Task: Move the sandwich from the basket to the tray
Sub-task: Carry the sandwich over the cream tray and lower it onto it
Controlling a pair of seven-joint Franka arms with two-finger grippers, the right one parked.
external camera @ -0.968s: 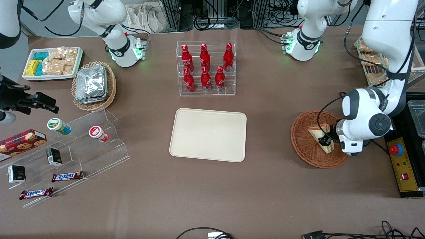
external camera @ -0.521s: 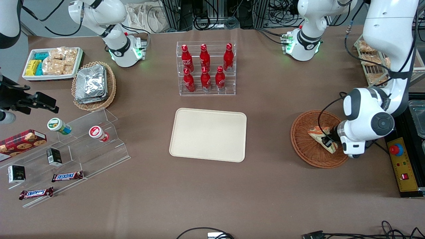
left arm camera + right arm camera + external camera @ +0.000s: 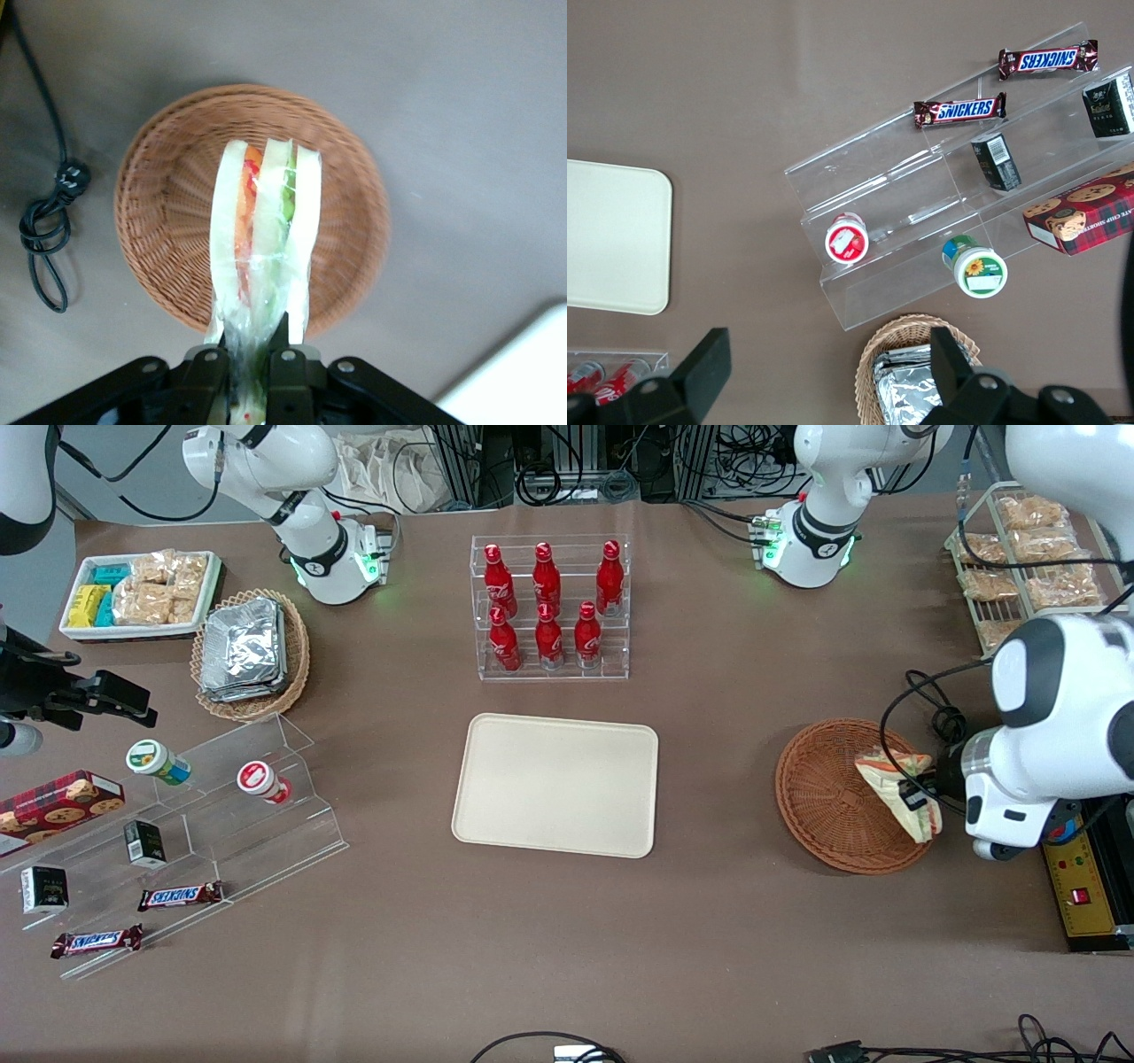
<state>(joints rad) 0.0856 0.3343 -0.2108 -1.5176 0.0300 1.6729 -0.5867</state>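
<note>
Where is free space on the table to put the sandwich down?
The tray is bare. The gripper holds the sandwich above the basket. Bare tabletop separates basket and tray. Crowded: bottle rack.

The sandwich (image 3: 262,257) is done in pale bread with orange-red and green filling stripes, all wrapped in clear film, and it's pinched between the black fingers (image 3: 205,376) of the gripper (image 3: 912,797). Below the fingers an orange-brown woven basket (image 3: 159,212) is seen on a plain brown table (image 3: 726,921). The tray (image 3: 555,784) is a flat cream-beige. Red bottles (image 3: 547,607) with white lettering are kept in a clear rack (image 3: 551,669). The arm (image 3: 1045,726) is white with grey joints.
</note>
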